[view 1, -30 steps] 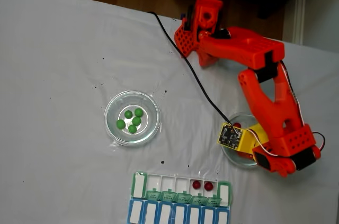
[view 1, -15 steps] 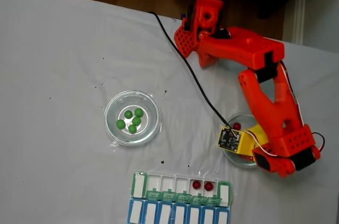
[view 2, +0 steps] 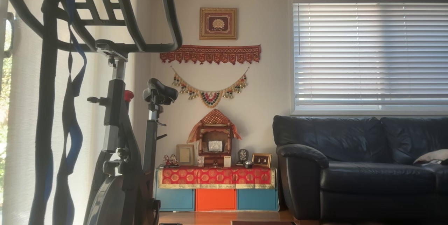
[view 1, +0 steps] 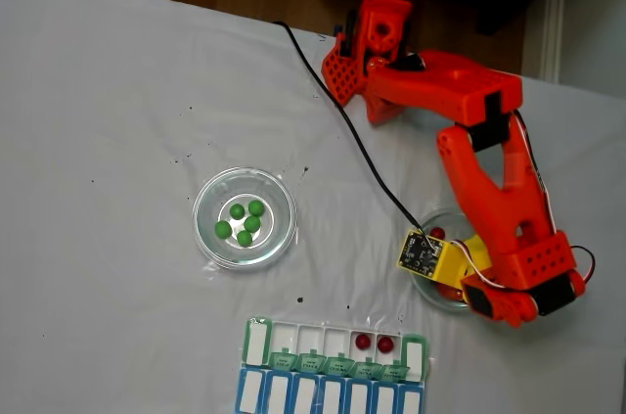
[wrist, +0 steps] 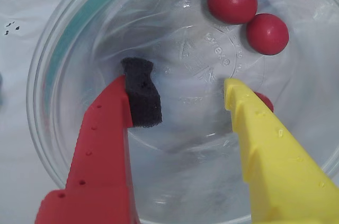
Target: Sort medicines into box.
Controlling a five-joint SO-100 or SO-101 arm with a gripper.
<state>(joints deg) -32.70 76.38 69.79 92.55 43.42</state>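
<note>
In the wrist view my gripper (wrist: 185, 83) is open inside a clear glass dish (wrist: 63, 38), its red finger with a black pad (wrist: 142, 94) on the left and its yellow finger (wrist: 270, 144) on the right. Two dark red medicines (wrist: 231, 1) (wrist: 267, 33) lie ahead to the right, and a third (wrist: 266, 102) peeks from behind the yellow finger. The fixed view shows the gripper (view 1: 445, 282) down in the right dish (view 1: 427, 219). Several green medicines (view 1: 245, 221) sit in the left dish (view 1: 207, 238). The box (view 1: 256, 341) holds two red medicines (view 1: 363, 343) (view 1: 385, 344) in neighbouring compartments.
The orange arm's base (view 1: 377, 37) stands at the table's far edge, and a black cable (view 1: 352, 135) runs from it to the wrist. White cloth (view 1: 108, 140) covers the table, with open space to the left. The other view shows a living room with an exercise bike (view 2: 119, 113).
The wrist and gripper have shifted slightly left and lower into the right dish. The medicines in the left dish and in the box have not moved.
</note>
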